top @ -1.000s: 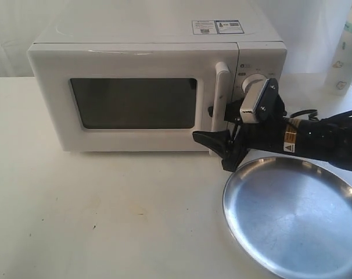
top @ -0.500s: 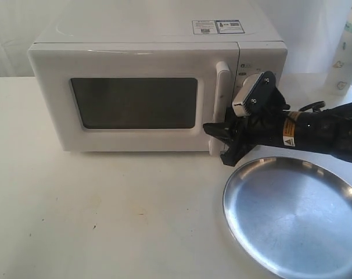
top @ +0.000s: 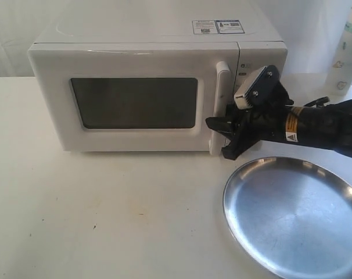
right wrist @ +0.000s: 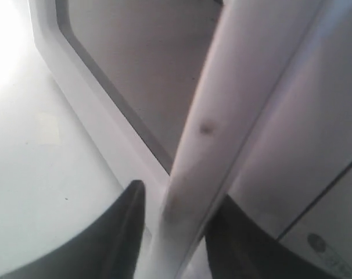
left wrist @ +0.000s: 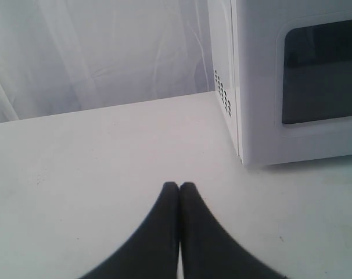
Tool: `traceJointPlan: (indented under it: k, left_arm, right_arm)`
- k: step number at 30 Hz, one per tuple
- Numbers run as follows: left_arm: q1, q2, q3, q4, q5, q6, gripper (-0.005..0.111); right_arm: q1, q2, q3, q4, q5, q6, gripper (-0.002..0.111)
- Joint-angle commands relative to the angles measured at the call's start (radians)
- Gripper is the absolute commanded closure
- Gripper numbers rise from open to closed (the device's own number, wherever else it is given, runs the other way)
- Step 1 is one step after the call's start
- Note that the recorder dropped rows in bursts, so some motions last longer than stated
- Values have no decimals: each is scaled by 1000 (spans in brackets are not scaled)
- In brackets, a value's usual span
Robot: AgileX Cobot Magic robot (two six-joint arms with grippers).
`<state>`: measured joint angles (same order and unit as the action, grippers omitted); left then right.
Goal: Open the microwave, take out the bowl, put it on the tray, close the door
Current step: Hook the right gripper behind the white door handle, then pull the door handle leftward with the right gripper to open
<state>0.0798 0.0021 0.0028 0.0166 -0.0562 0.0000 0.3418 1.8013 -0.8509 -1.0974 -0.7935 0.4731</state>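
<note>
White boxy microwave [top: 147, 58] sits upper centre, its dark-windowed white door [top: 54, 99] closed. My right gripper [top: 218, 139] is spread astride the tall white bar handle [top: 222, 87]; my left gripper [left wrist: 179, 186] is pressed together. Round silver metal tray [top: 292, 215] lies lower right.

**Right arm reaches in with jaws apart; left gripper closed**

In the exterior view the black right arm [top: 315, 128] enters from the 3 o'clock edge, nearly level, pointing toward 9 o'clock. Its wrist camera [top: 254, 93] sits tilted at 12 o'clock above the wrist. The right gripper [top: 221, 139] is rolled so that one finger lies on each side of the handle, spread apart. The left gripper [left wrist: 179, 189], seen only in its own wrist view, has its fingertips pressed together.
</note>
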Motion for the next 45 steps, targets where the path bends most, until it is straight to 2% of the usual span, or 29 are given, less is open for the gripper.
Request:
traceJointPlan:
  k: [1, 3, 7, 8, 12, 15, 16, 17, 19, 25, 30, 39, 42, 45]
  left_arm:
    - [-6, -2, -3, -8, -4, 0, 107]
    - [-6, -2, -3, -8, -4, 0, 107]
    - [-6, -2, -3, -8, -4, 0, 107]
    - [-6, -2, -3, -8, -4, 0, 107]
    - [-6, -2, -3, -8, -4, 0, 107]
    - [-6, -2, -3, -8, -4, 0, 107]
    - [-6, -2, -3, -8, -4, 0, 107]
    - [-6, -2, -3, -8, -4, 0, 107]
    - [-6, -2, -3, -8, -4, 0, 107]
    - [-6, -2, -3, -8, -4, 0, 107]
    - [-6, -2, -3, -8, -4, 0, 107]
    - [-6, -2, -3, -8, -4, 0, 107]
    - [-6, -2, -3, -8, -4, 0, 107]
    - [-6, -2, -3, -8, -4, 0, 107]
  right_arm:
    - [3, -102, -56, -121, -161, 54, 38]
    - [3, -125, -56, -123, -141, 54, 34]
    - [3, -123, -56, -73, -144, 62, 52]
    - [3, -123, -56, -94, -125, 139, 59]
    - [6, -123, -56, -133, 9, 189, 62]
    - [6, -123, -56, -203, 17, 212, 69]
    - [6, -123, -56, -222, 6, 212, 73]
    - [6, -123, -56, -234, -12, 212, 90]
    - [6, -123, -56, -234, -27, 203, 108]
    - [6, -123, -56, -288, -246, 203, 108]
    - [6, -123, -56, -453, -428, 182, 108]
    - [19, -125, -56, -451, -428, 334, 108]
    - [19, -125, -56, -460, -428, 420, 100]
    - [19, -125, -56, -529, -428, 479, 84]
